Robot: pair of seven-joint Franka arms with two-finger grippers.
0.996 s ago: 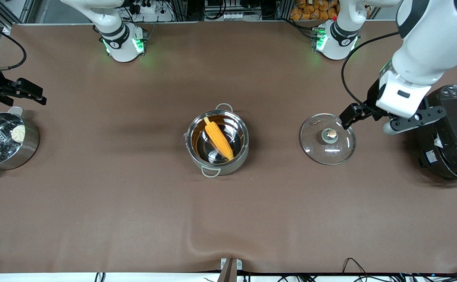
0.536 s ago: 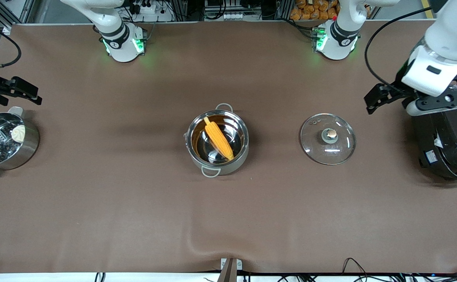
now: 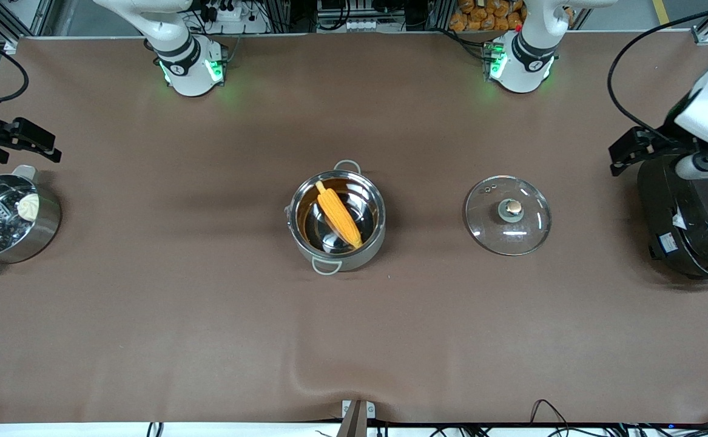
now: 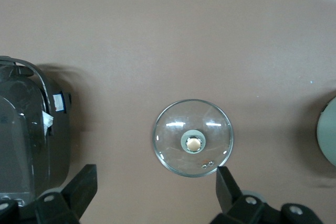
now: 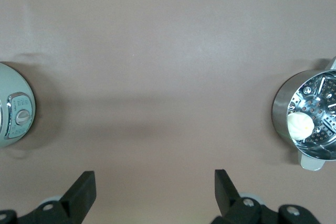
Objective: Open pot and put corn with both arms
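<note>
The corn (image 3: 339, 213) is lying inside the open pot (image 3: 337, 220), and the lid (image 3: 508, 214) is resting beside the pot. Both the left gripper (image 3: 628, 152) and the right gripper (image 3: 23, 141) are being held released, well apart from the pot; retreat is best kept high and wide.

The rice cooker (image 3: 702, 218) and the steamer pot (image 3: 8, 218) run off the front view's edges. Both arms' pincers are partly cropped there too.

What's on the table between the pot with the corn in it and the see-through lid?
Nothing, just bare brown tablecloth between the pot and the lid, as the front view shows.
</note>
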